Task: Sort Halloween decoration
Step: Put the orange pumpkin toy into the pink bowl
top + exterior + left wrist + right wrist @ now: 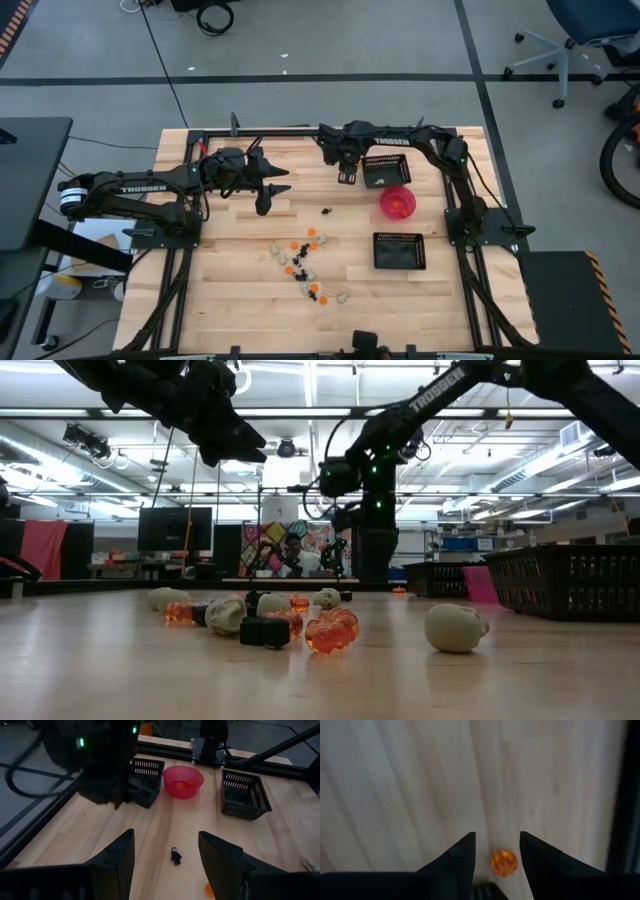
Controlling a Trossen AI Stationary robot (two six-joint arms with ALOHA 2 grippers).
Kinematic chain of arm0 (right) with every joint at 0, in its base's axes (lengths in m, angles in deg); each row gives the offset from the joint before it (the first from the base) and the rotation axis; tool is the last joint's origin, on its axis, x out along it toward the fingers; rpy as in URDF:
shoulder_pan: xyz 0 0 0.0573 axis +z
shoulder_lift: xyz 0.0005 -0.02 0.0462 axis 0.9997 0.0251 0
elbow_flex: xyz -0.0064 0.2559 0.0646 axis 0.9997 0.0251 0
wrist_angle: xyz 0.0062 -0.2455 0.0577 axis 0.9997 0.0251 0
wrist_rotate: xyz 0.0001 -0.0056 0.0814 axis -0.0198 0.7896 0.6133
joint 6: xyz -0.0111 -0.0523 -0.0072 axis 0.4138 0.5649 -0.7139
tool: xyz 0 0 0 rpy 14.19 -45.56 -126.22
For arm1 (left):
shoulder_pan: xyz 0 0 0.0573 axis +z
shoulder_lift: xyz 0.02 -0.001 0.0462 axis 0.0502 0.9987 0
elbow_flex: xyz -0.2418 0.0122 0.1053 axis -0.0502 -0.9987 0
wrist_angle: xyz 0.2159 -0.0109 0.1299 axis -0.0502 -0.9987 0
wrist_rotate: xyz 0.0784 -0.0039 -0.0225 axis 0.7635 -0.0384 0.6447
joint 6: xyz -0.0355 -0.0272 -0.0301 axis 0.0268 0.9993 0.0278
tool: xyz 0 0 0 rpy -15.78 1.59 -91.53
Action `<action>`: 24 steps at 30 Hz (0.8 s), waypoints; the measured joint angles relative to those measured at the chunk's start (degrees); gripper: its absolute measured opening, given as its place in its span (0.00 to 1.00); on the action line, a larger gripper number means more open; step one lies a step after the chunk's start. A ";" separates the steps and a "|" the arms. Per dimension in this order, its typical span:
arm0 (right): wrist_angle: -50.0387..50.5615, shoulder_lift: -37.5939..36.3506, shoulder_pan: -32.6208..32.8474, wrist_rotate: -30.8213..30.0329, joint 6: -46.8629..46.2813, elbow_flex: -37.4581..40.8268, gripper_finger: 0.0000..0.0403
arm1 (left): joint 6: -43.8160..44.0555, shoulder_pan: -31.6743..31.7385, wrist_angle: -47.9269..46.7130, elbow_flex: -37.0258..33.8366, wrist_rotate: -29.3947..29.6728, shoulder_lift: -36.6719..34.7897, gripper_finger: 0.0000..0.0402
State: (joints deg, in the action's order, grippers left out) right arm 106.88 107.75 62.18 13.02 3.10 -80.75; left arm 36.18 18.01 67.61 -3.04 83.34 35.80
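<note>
The right tool (497, 851) hangs spread, an orange trinket (503, 862) loose between its fingers, just beside the far mesh tray (386, 170). The left tool (167, 857), spread wide, is held well back from a black trinket (175, 855). Remaining trinkets (305, 265) lie scattered on the surface (240, 290), well away from that tray.

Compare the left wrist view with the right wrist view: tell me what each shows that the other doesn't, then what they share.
Only the left wrist view shows the pink-red bowl, two black mesh trays, a lone black trinket on the table ahead of the open left gripper, and the right arm. Only the right wrist view shows an orange trinket between the right gripper's parted fingers. Both show the wooden tabletop.
</note>
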 joint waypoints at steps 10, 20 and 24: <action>2.87 3.67 -3.89 1.45 2.79 -2.72 0.48 | 0.02 0.00 -0.06 0.00 0.00 0.00 0.48; 6.94 3.65 -6.49 3.23 3.89 -2.76 0.48 | 0.02 0.00 -0.06 0.00 0.00 -0.02 0.48; 7.21 3.65 -6.75 3.38 3.89 -2.76 0.48 | 0.04 0.00 -0.06 0.00 0.00 0.00 0.48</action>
State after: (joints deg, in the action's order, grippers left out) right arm 114.10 111.40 55.44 16.40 6.99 -83.52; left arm 36.23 18.01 67.55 -3.04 83.34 35.80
